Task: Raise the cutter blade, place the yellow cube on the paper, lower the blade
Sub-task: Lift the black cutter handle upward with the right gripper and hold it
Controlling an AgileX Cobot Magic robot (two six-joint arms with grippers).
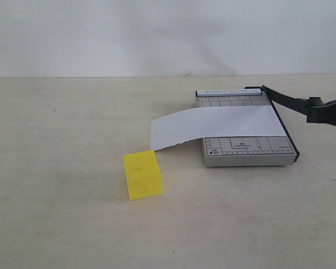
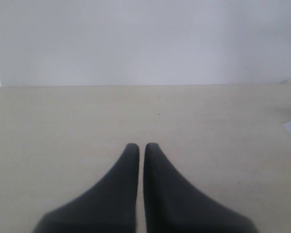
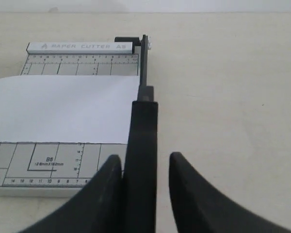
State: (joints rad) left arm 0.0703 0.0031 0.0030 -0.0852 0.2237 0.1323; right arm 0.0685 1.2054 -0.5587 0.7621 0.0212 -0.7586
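The left gripper (image 2: 141,147) was held well above the bare pale table (image 1: 56,168) with its two dark fingers pressed almost together, only a sliver showing between them and nothing in them. Further right, the yellow cube (image 1: 142,175) sat on the table, off the cutter and not on the paper (image 1: 218,126). Its upper back corner met the paper's curled, overhanging end, though whether the two touched could not be told. The white strip ran on rightward across the middle of the grey gridded cutter base (image 1: 249,151), covering its centre and leaving the ruled margins bare in front and behind. Along the base's right edge the cutter blade (image 1: 285,100) angled up and away from its hinge at the far corner. Its thicker handle end lay between the fingers of the right gripper (image 3: 145,162): one finger (image 3: 109,184) lay against the handle, the other stood clear with a gap, so the jaws were spread around it rather than clamped.
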